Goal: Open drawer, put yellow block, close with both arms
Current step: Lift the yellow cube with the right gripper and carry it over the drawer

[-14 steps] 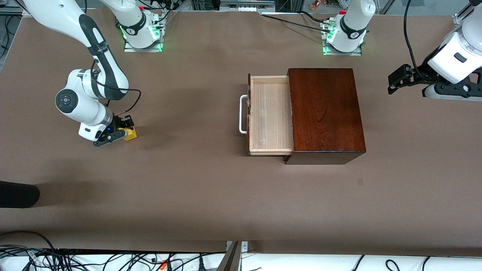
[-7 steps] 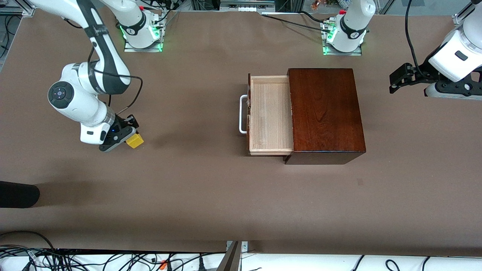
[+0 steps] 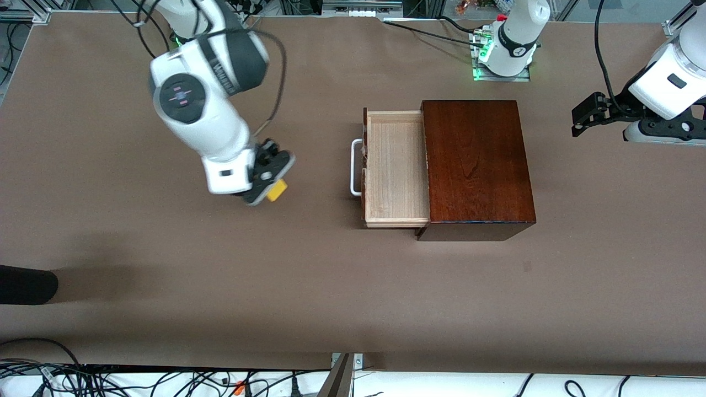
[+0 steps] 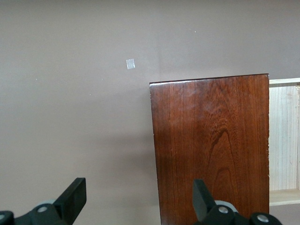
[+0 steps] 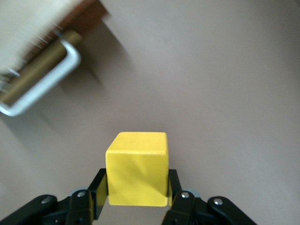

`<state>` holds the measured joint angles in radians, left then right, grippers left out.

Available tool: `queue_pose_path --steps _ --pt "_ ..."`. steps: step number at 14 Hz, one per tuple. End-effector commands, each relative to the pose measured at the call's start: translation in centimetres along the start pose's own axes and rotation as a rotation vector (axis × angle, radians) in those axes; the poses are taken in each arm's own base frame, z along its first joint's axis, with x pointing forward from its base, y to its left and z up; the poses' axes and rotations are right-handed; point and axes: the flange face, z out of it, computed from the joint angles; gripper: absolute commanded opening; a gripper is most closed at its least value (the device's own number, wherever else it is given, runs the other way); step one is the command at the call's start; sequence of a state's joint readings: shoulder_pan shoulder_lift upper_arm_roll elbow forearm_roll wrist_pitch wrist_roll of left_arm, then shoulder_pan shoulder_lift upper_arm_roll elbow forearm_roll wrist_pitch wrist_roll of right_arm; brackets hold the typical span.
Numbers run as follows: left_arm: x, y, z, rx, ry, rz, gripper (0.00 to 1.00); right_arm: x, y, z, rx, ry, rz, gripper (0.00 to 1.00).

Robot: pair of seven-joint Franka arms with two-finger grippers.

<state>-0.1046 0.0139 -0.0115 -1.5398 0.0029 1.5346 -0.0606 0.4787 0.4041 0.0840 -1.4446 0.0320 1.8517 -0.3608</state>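
Note:
The drawer (image 3: 396, 168) stands pulled out of the dark mahogany box (image 3: 475, 165), its pale tray bare and its white bar handle (image 3: 356, 167) toward the right arm's end. My right gripper (image 3: 270, 184) is shut on the yellow block (image 3: 276, 191) and holds it in the air over the bare table, short of the handle. In the right wrist view the block (image 5: 137, 168) sits between the fingers and the handle (image 5: 44, 86) shows ahead. My left gripper (image 3: 579, 118) is open, in the air past the box at the left arm's end; its wrist view shows the box top (image 4: 213, 145).
A brown mat covers the table (image 3: 220, 275). A dark object (image 3: 25, 284) lies at the table edge at the right arm's end, nearer the front camera. A small pale mark (image 3: 528, 267) sits on the mat nearer the camera than the box.
My right gripper has lifted the yellow block off the table and carried it toward the drawer's handle. The left arm has barely moved.

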Motion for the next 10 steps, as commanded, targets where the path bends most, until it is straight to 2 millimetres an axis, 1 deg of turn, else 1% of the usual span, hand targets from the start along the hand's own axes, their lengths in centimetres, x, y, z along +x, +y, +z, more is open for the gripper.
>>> queue_pose_path --steps 1,3,4,6,7,8,9,10 --pt "-0.3 -0.2 -0.6 0.014 0.009 0.018 1.00 5.3 -5.2 1.0 -0.012 -0.002 -0.028 0.25" --pt "-0.3 -0.3 -0.6 0.006 0.010 0.015 1.00 7.7 -10.2 2.7 -0.026 0.031 -0.079 0.25" --pt "-0.3 -0.4 -0.6 0.006 0.010 0.013 1.00 8.6 -12.7 3.2 -0.049 0.047 -0.097 0.25" --pt "-0.3 -0.2 -0.6 0.006 0.010 0.015 1.00 10.1 -16.6 4.1 -0.085 0.054 -0.130 0.25" --pt "-0.3 -0.1 -0.6 0.006 0.010 0.016 1.00 10.6 -18.1 4.5 -0.094 0.053 -0.152 0.25" --pt "-0.3 -0.1 -0.6 0.006 0.010 0.015 1.00 10.9 -19.2 4.5 -0.100 0.056 -0.167 0.25" --pt "-0.3 -0.1 -0.6 0.006 0.010 0.013 1.00 11.0 -19.8 4.3 -0.103 0.060 -0.168 0.25" --pt "-0.3 -0.1 -0.6 0.006 0.010 0.013 1.00 11.0 -21.1 4.4 -0.112 0.056 -0.180 0.25"
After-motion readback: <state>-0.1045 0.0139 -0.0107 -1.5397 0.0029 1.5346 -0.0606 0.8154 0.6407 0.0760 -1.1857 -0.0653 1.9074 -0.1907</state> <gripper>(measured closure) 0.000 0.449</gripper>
